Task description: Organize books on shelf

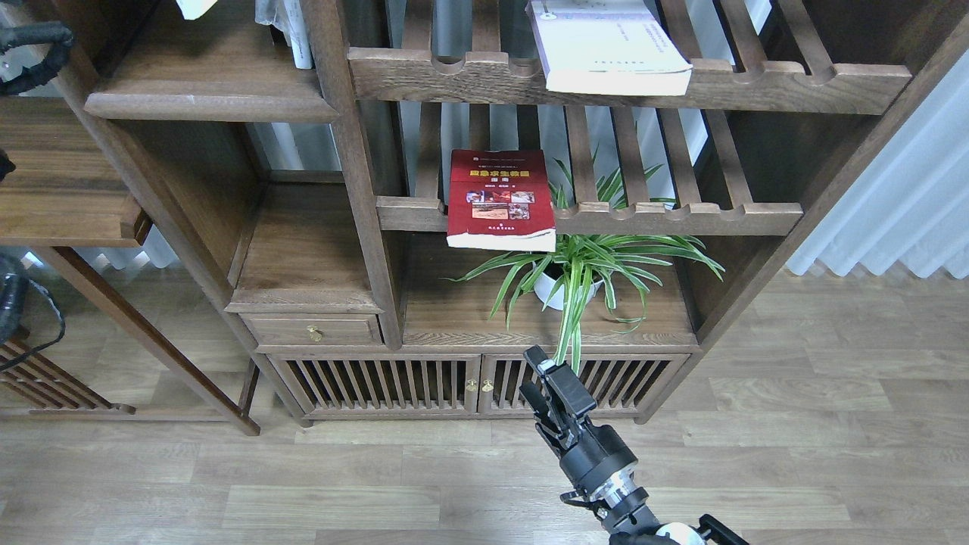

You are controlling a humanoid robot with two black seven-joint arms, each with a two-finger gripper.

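The dark red book (pixel 500 200) lies flat on the middle slatted shelf and overhangs its front rail. The pale lilac-white book (pixel 609 49) lies flat on the upper slatted shelf, also overhanging. The solid plank shelf (pixel 212 98) is at the upper left. A pale corner (pixel 195 6) shows above it at the top edge; I cannot tell what it is. I cannot make out the yellow-green book. A black part of my left arm (pixel 34 53) shows at the far left; its gripper is out of view. My right gripper (pixel 539 375) is open and empty, low in front of the cabinet doors.
A potted spider plant (pixel 579 265) stands on the cabinet top below the red book. Pale upright items (pixel 291 30) stand at the back right of the plank shelf. A small drawer (pixel 314 331) and slatted doors (pixel 378 382) are below. Wooden floor (pixel 795 454) lies around.
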